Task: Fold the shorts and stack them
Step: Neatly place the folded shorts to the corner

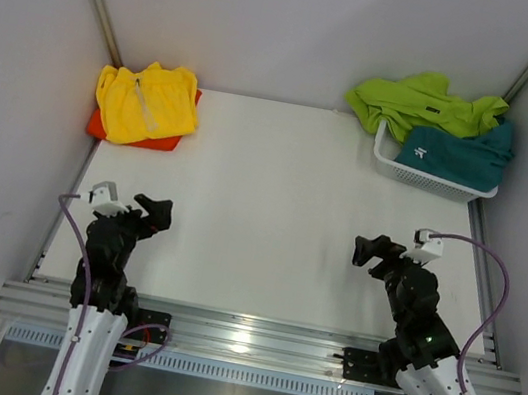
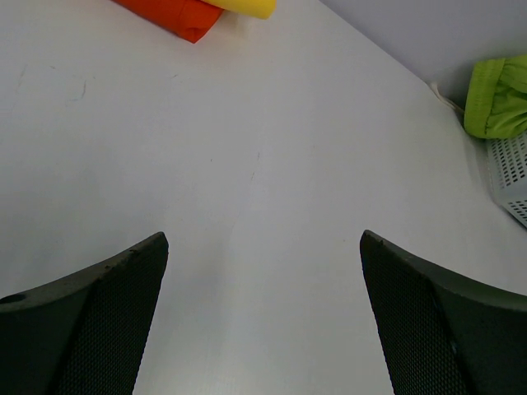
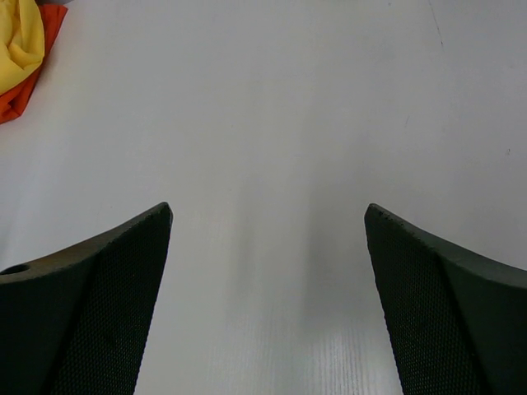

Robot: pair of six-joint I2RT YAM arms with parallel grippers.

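Folded yellow shorts (image 1: pixel 146 102) lie on top of folded orange shorts (image 1: pixel 102 126) at the table's far left corner. Lime green shorts (image 1: pixel 417 102) and teal shorts (image 1: pixel 459 154) lie crumpled in the white basket (image 1: pixel 400 170) at the far right. My left gripper (image 1: pixel 152 211) is open over bare table near the front left, nothing between its fingers. My right gripper (image 1: pixel 374 253) is open too, near the front right, also empty. The left wrist view shows the orange shorts (image 2: pixel 177 15), a yellow edge (image 2: pixel 247 8) and the green shorts (image 2: pixel 498 95).
White walls close in the table on the left, back and right. An aluminium rail (image 1: pixel 240 341) runs along the near edge beside the arm bases. The basket's mesh corner (image 2: pixel 509 177) shows in the left wrist view.
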